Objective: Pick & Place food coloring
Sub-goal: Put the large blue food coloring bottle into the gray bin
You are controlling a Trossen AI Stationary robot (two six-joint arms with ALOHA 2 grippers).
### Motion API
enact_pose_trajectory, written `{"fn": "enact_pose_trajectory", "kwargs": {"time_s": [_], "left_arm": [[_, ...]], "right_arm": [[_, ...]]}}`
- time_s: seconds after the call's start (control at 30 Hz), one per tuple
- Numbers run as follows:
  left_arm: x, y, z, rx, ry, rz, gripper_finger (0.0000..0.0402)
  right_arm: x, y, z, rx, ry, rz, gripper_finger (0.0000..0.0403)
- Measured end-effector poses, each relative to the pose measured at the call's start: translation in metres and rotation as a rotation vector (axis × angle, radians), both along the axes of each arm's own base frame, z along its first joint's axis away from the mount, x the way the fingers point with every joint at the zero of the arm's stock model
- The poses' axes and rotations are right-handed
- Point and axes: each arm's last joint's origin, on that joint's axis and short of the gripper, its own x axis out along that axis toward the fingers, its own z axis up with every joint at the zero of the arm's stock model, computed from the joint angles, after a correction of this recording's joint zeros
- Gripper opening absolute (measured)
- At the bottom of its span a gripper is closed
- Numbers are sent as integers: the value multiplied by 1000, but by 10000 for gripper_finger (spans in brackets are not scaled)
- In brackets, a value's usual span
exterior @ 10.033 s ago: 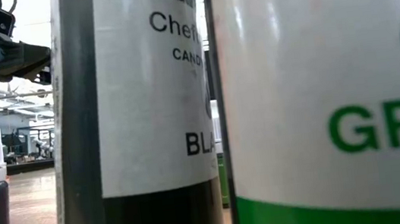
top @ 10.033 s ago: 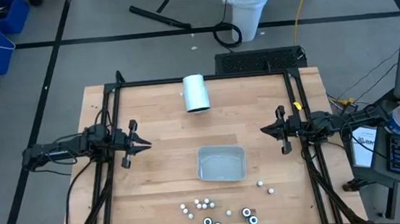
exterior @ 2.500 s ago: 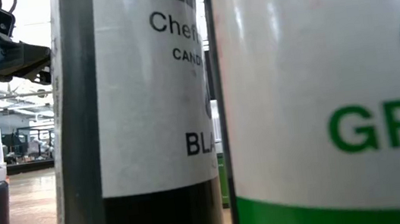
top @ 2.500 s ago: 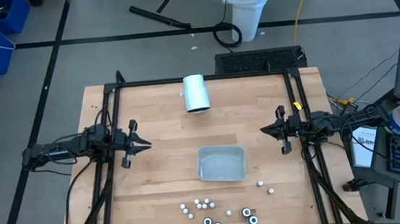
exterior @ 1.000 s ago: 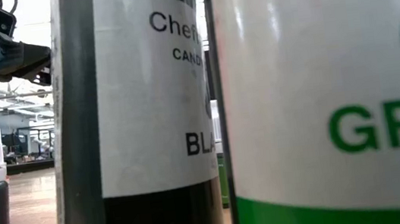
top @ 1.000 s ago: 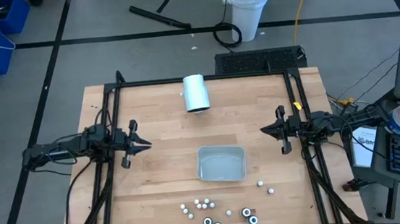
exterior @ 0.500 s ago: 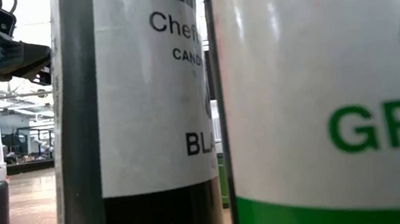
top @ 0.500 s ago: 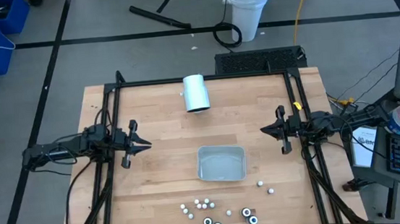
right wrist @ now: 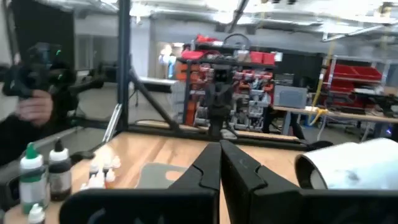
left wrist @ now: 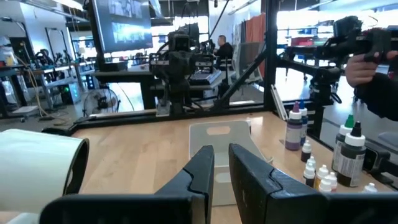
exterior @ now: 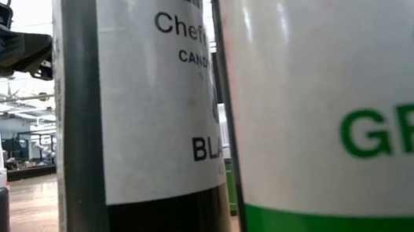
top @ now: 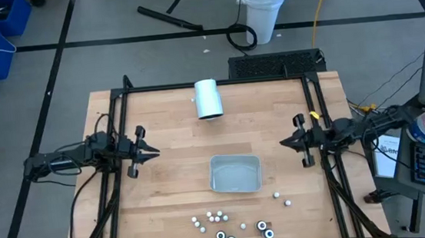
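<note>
The food coloring, several tiny white-capped bottles [top: 222, 226], stands in a loose group near the table's near edge, with two more bottles [top: 281, 198] to the right. Two bottles, one black [exterior: 145, 124] and one green [exterior: 347, 99], fill the low view. The left wrist view has the bottles [left wrist: 323, 168] off to one side, as does the right wrist view [right wrist: 56, 168]. My left gripper [top: 156, 150] hovers at the table's left side, fingers slightly apart [left wrist: 222, 158] with nothing between them. My right gripper [top: 282, 142] hovers at the right side, shut [right wrist: 219, 152], touching nothing.
A grey rectangular tray [top: 235, 173] lies on the table between the grippers, a little toward the near edge. A white cylinder [top: 208, 98] lies on its side near the far edge. Black frame rails [top: 122, 96] run along the table's sides. A person's hand [left wrist: 367, 62] shows beyond the near edge.
My right gripper has risen a little, tipped its fingers upward and swung slightly toward the table's near edge, staying shut. The bottles, the tray and the cylinder have not moved.
</note>
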Motion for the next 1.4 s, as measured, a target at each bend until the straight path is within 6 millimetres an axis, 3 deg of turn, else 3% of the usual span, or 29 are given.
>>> {"fn": "enact_pose_trajectory", "kwargs": {"time_s": [0.1,0.37,0.6,0.9,1.07,1.4], "left_arm": [[0,0,0,0,0,4,58],[0,4,0,-7,-1,126,58],[0,5,0,-11,-2,191,58],[0,5,4,-11,-39,191,58],[0,5,5,-11,-54,191,58],[-1,5,9,-12,-97,191,58]], "right_arm": [[4,7,19,-34,2,22,0],[32,44,73,-162,246,-49,0],[50,103,118,-302,338,-98,0],[40,193,161,-454,336,-210,0],[31,233,155,-398,322,-159,0],[35,293,82,-203,387,-132,0]]}}
